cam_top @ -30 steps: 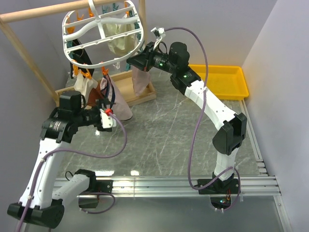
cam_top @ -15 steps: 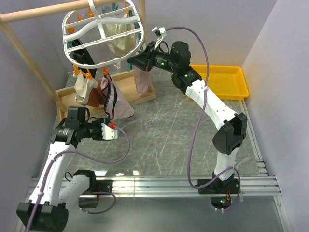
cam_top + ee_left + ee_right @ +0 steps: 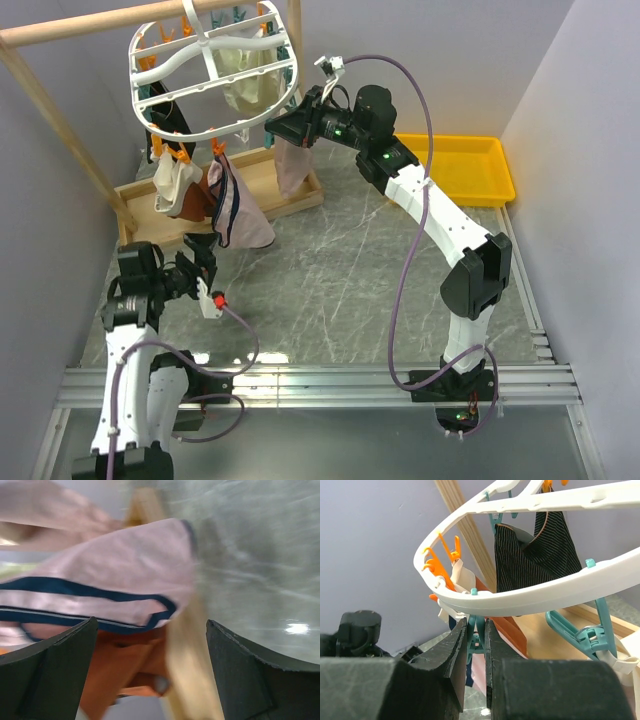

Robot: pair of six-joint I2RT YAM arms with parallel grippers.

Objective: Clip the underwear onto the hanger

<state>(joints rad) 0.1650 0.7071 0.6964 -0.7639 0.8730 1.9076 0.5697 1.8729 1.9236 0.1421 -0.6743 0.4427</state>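
The white oval hanger (image 3: 215, 70) hangs from the wooden rod at the top left. The pale pink underwear (image 3: 240, 208) with navy trim hangs from an orange pin (image 3: 218, 150) on its near rim. My left gripper (image 3: 203, 275) is open and empty, low over the table, below and left of the underwear. In the left wrist view the blurred underwear (image 3: 110, 580) is ahead of the gripper (image 3: 151, 625). My right gripper (image 3: 278, 128) is shut on a teal clothespin (image 3: 479, 630) under the hanger's rim (image 3: 520, 597). Pinkish cloth (image 3: 292, 165) hangs below it.
A wooden tray (image 3: 290, 195) sits under the hanger, and a yellow tray (image 3: 455, 170) at the back right. Cream garments (image 3: 250, 85), a black striped one (image 3: 535, 550) and a rust-orange one (image 3: 120, 670) hang from other pins. The slanted wooden frame post (image 3: 60, 120) stands at the left.
My left arm has pulled back from the underwear, down and toward the near left. The underwear stays hanging from the orange pin. The right arm has not moved.
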